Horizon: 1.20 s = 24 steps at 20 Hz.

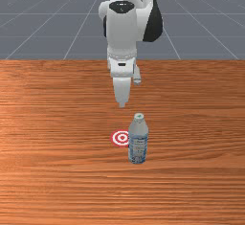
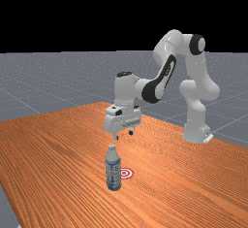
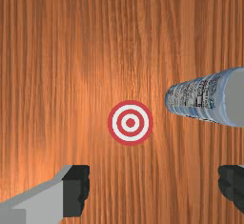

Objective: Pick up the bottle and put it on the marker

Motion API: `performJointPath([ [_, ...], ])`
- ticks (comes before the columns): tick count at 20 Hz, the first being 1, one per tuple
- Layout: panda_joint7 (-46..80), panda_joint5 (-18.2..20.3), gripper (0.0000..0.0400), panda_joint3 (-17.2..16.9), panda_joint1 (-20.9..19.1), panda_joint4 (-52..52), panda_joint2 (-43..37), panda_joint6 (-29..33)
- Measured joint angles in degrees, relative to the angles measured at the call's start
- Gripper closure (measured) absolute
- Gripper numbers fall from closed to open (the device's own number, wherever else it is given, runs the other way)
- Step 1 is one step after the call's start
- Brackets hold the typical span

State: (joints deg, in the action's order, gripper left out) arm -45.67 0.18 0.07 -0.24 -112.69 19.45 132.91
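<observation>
A wide-open, empty pincer (image 2: pixel 123 135) hangs above the bench (image 1: pixel 57 123), where the upright bottle (image 1: pixel 138 145) stands just beside the red-and-white marker (image 3: pixel 130 123); coming down without lining up first, it could clip the bottle's top and topple it.

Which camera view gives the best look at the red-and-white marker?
The wrist view: the marker lies there uncovered, all its rings visible from above. In the front view the bottle hides its edge on that view's right; in the far view it looks flatter, and the bottle covers its edge on that view's left.
</observation>
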Motion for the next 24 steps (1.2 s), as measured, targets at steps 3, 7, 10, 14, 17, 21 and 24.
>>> performJointPath([
  [3,0.28,0.01,0.0,-0.04,0.04,-0.16,-0.03,0.24],
  [7,0.27,0.02,0.0,-0.04,0.03,-0.28,-0.12,0.38],
  [10,0.51,-0.3,0.0,-0.15,0.13,-0.09,-0.06,0.06],
  [14,0.73,-0.02,0.0,-0.14,0.1,-0.07,-0.13,-0.04],
  [17,0.38,-0.03,0.0,-0.08,0.05,0.08,-0.08,-0.25],
  [21,-0.02,-0.05,0.0,-0.03,-0.01,-0.04,-0.11,-0.08],
  [24,-0.01,-0.05,0.0,-0.02,0.0,-0.11,-0.15,-0.05],
])
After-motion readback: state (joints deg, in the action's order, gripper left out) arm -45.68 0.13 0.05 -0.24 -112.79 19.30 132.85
